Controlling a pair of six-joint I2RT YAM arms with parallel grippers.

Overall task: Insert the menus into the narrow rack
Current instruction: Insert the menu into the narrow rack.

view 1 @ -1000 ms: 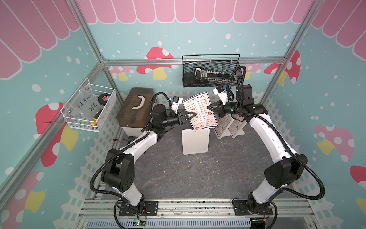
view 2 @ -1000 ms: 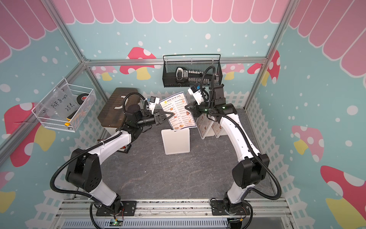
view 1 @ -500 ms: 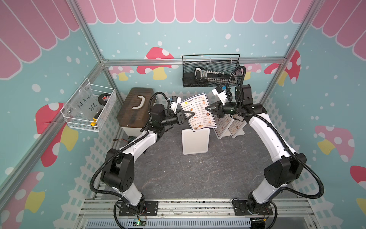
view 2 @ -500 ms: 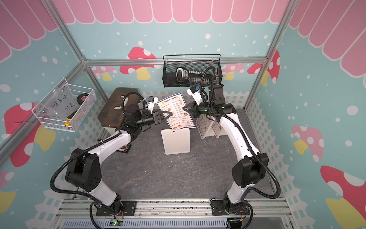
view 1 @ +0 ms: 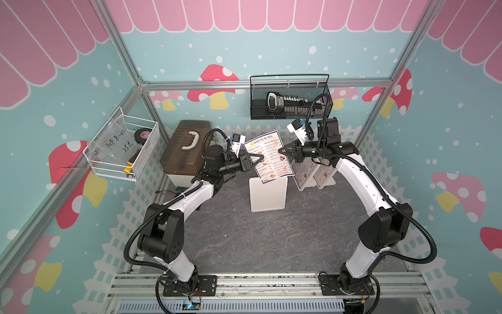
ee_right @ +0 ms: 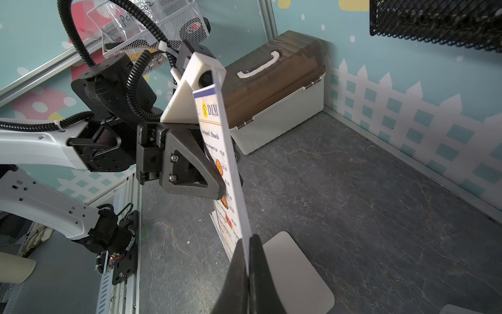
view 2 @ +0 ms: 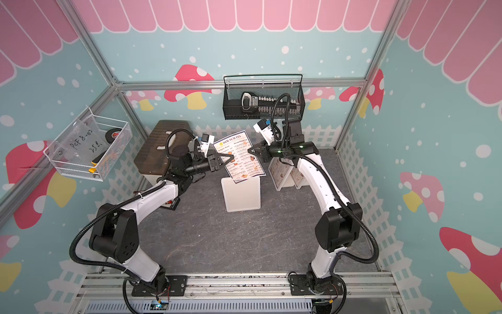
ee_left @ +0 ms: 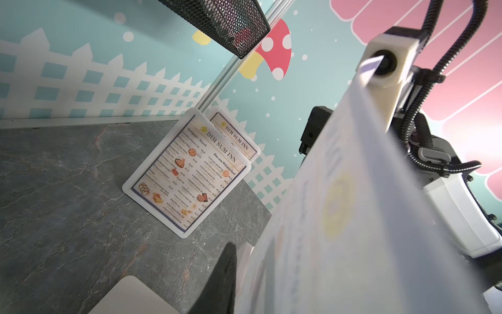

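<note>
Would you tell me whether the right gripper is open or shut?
Shut: in the right wrist view the right gripper has both jaws pressed together on the edge of the held menu.

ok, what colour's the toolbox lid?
Dark brown lid, white handle; shows best in the right wrist view.

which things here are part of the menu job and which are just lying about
Job: held menu, white rack below it, two menus standing at the back, left tool, right tool pinching that menu.
Lying about: brown-lidded box, black mesh basket, white wire basket with tape roll.
</note>
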